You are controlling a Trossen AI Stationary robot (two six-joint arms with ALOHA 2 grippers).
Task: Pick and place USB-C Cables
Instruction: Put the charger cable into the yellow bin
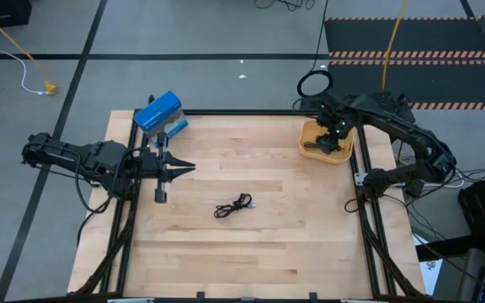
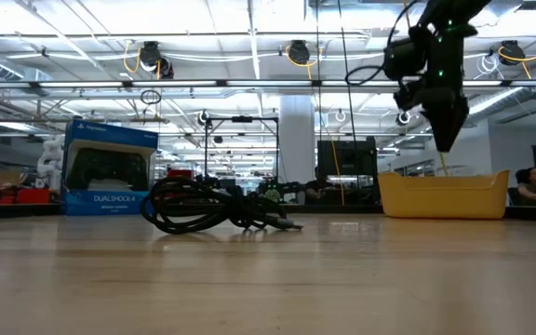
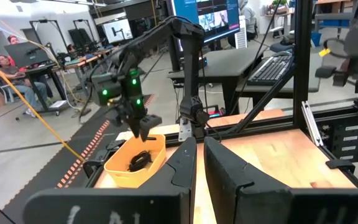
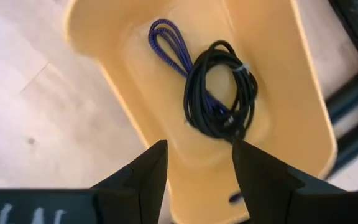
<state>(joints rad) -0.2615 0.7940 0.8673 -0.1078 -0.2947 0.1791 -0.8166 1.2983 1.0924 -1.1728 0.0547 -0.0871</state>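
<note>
Three cables are showing. One black cable [image 1: 233, 205] is lying loose on the table [image 1: 251, 252], near its middle, a small untidy coil with its long axis running slightly aslant, one end pointing toward the right side and rising a little toward the far edge; in the low view the same cable [image 2: 214, 205] is sitting flat on the wood with a plug end trailing out. The other two are lying inside the yellow bin [image 4: 291, 81]: a second black cable [image 4: 221, 93] is resting as a tighter oval coil, bound by a pale tie on one side, and the purple cable [image 4: 169, 42] is lying as a narrow folded loop, partly under the black coil and touching it, its long axis running along the bin floor. The bin [image 1: 310, 133] is standing at the table's far right corner. The right gripper [image 1: 333, 143] is hanging directly above the bin, fingers spread apart and holding nothing, with the two binned cables visible past its fingers [image 4: 145, 177]. The left gripper [image 1: 182, 168] is waiting over the table's left side, its fingers nearly together and holding nothing. A blue box [image 1: 157, 113] is standing at the far left corner, just behind that arm.
</note>
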